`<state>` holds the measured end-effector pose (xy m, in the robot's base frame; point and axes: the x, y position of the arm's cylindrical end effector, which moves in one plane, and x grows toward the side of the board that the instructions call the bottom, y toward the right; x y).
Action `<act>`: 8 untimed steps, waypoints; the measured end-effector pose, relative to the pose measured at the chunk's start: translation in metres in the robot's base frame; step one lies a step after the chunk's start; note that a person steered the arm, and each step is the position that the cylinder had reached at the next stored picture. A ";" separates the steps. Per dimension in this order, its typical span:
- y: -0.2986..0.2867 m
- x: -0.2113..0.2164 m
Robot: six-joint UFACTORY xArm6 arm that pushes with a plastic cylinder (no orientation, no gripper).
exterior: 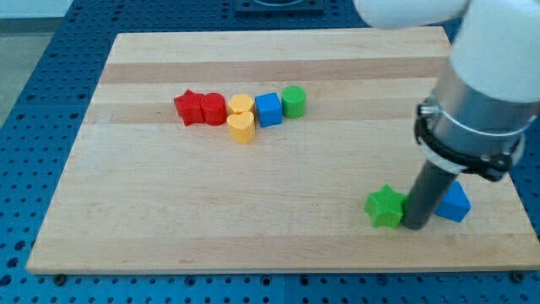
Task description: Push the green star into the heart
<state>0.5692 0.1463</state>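
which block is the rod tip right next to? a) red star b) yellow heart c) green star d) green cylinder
c: my tip sits at the right edge of the green star, near the view's bottom right, far from the cluster holding the yellow heart.

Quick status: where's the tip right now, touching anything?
My tip: no jaws, holding nothing; down on the board, against the right side of the green star, with the blue block just to its right.

Bare board between green star (386, 206) and yellow heart (241, 128); nothing blocking.
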 end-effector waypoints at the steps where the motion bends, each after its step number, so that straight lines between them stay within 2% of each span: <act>1: -0.025 -0.003; 6: -0.122 -0.086; 7: -0.137 -0.092; 8: -0.101 -0.058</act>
<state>0.5111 0.0448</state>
